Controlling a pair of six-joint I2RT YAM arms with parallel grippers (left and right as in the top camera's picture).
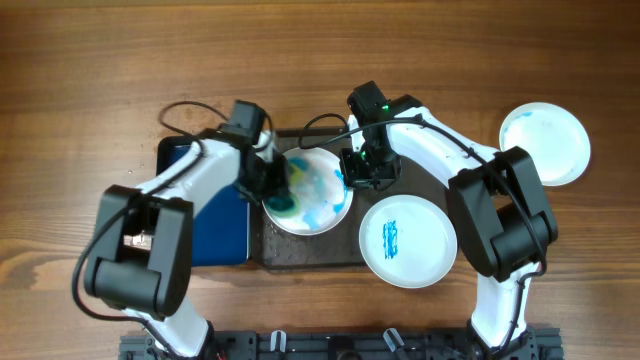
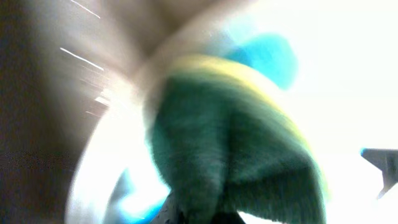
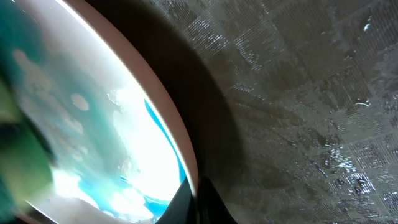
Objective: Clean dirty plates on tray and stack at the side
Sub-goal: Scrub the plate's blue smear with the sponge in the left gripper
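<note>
One dirty plate (image 1: 318, 195), white and smeared with blue, lies on the dark tray (image 1: 300, 250). My left gripper (image 1: 273, 183) is shut on a green and yellow sponge (image 1: 281, 200) that presses on the plate's left part. The left wrist view is blurred, with the sponge (image 2: 236, 143) filling it over the white plate (image 2: 348, 74). My right gripper (image 1: 352, 178) is shut on that plate's right rim. The right wrist view has the rim (image 3: 177, 143) pinched between the fingertips (image 3: 214, 208). A second plate (image 1: 408, 240) with a blue scribble overlaps the tray's right edge. A third plate (image 1: 545, 143) lies on the table at far right.
A glossy dark blue tray (image 1: 218, 225) lies left of the dark tray, under my left arm. The dark tray's wet textured floor (image 3: 311, 93) shows beside the held plate. Wooden table (image 1: 100, 80) surrounds everything.
</note>
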